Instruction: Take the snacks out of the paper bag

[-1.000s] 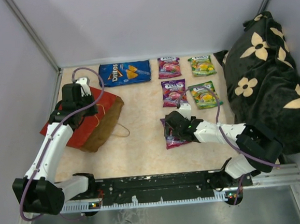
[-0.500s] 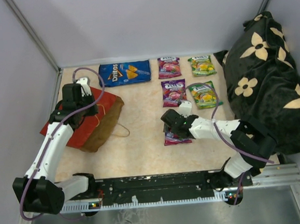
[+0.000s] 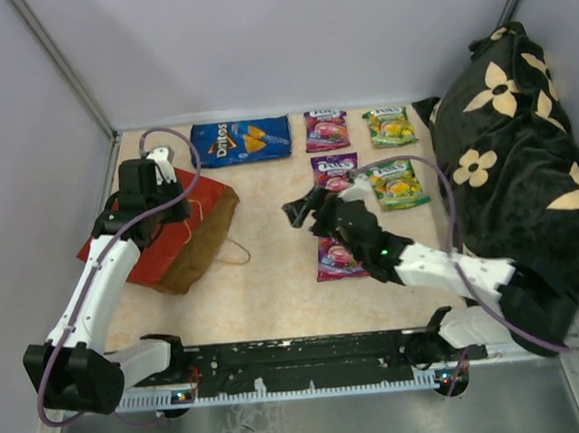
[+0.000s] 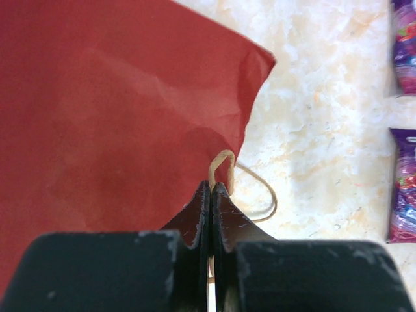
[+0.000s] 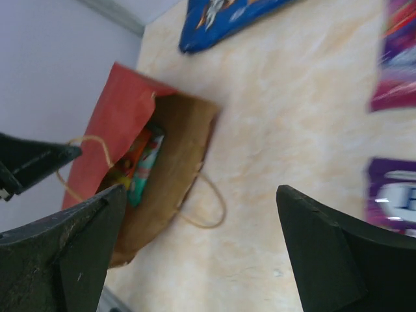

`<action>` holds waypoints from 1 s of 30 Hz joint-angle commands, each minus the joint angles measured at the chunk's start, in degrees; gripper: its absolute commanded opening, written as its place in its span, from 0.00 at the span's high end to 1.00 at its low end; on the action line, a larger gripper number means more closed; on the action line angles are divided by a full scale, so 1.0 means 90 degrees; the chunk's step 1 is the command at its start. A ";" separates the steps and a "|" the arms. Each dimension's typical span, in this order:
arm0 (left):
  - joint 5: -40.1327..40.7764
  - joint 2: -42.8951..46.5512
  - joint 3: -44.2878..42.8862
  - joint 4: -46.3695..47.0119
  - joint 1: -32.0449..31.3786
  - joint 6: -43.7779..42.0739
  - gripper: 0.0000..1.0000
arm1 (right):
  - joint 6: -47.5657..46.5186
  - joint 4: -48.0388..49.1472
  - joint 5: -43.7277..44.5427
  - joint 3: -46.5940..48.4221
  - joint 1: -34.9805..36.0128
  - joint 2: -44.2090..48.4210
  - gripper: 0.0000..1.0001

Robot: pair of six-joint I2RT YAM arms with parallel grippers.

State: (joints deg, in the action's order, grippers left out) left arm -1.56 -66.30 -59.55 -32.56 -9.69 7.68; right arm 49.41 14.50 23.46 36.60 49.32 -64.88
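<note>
- Paper bag (image 3: 141, 243) and snacks share a pale marbled bench (image 3: 270, 228), the bag at the left side, the loose snacks along the far edge and middle.
- A black flower-patterned cloth (image 3: 516, 159) is heaped at the right.
- The red paper bag lies on its side, its brown mouth facing the middle of the bench. The right wrist view shows orange and teal packets (image 5: 140, 166) inside it.
- Left arm (image 3: 104, 281) reaches over the bag. The left jaws are clenched on a thin handle loop (image 4: 221, 162) at the bag's rim.
- Right arm (image 3: 423, 261) stretches toward the bag. The right jaws are released, spread wide with nothing between them, above bare bench between bag and packets.
- A blue Doritos bag (image 3: 240, 140) lies flat at the far edge.
- Three purple packets (image 3: 326, 130) (image 3: 334, 171) (image 3: 338, 260) lie in a column, the right arm crossing it between the lower two.
- Two green packets (image 3: 391, 126) (image 3: 397, 184) lie just beside them.
- The second handle (image 3: 234, 251) rests on the bench.
</note>
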 commanded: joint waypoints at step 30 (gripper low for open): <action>0.0894 0.0513 -0.1022 -0.1222 -0.2493 0.1156 1.00 | 0.4283 0.4638 -0.2498 0.3459 0.1195 -0.6991 0.34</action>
State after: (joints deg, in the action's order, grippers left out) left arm 4.62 -63.11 -69.19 -40.77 -32.03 17.17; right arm 88.31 54.41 0.67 63.66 59.59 -122.48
